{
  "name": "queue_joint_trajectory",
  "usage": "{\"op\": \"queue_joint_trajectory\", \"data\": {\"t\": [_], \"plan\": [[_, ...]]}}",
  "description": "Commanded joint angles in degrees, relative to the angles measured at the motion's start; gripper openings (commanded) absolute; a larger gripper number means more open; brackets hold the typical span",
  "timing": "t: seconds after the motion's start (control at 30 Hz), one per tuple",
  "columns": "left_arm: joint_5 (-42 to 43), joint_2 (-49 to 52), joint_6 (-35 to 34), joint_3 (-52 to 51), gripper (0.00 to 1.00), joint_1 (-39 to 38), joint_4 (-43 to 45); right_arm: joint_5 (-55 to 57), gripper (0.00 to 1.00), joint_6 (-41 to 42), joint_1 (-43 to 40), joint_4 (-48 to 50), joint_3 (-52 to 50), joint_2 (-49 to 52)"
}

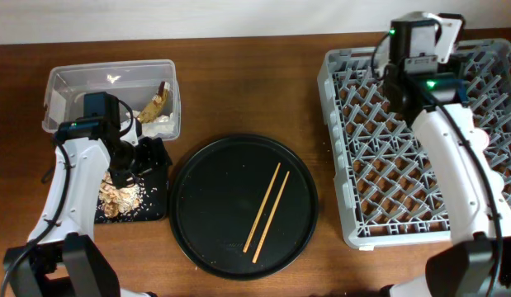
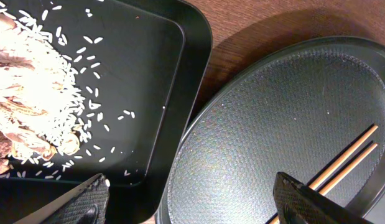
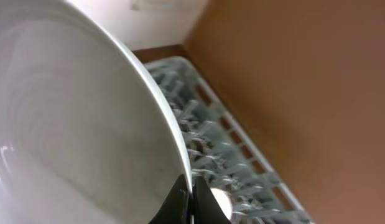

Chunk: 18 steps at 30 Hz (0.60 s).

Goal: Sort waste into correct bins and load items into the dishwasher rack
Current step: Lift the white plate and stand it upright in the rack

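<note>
Plate [image 3: 86,124] pinched in right claw [image 3: 192,196], over rack [image 3: 229,168].

2 chopsticks [image 1: 266,207] lie parallel on round tray [image 1: 214,173]; pale plate [image 3: 68,124] tilted above rack [image 1: 346,148].

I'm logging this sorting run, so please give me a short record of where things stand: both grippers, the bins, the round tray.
left gripper: open, empty, above the shallow tray at the edge nearest the round tray
right gripper: shut on the plate at its rim, over the far part of the rack
shallow tray: food scraps inside
tub: wrapper and tissues inside
round tray: chopsticks lying on it
</note>
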Motion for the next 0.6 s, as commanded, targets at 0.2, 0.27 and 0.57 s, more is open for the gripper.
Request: {"op": "queue_joint_trajectory", "data": {"t": [0.2, 0.27, 0.57], "plan": [[0.04, -1.09, -0.46, 0.07, 0.84, 0.2, -0.09, 3.43, 0.04, -0.26, -1.29, -2.69, 0.37, 10.38], [0.04, -1.09, -0.46, 0.07, 0.84, 0.2, -0.04, 2.64, 0.04, 2.27, -0.13, -4.33, 0.35, 11.34], [0.04, -1.09, -0.46, 0.07, 0.84, 0.2, -0.07, -5.75, 0.24, 4.66, 4.09, -10.32, 0.17, 11.26]]}}
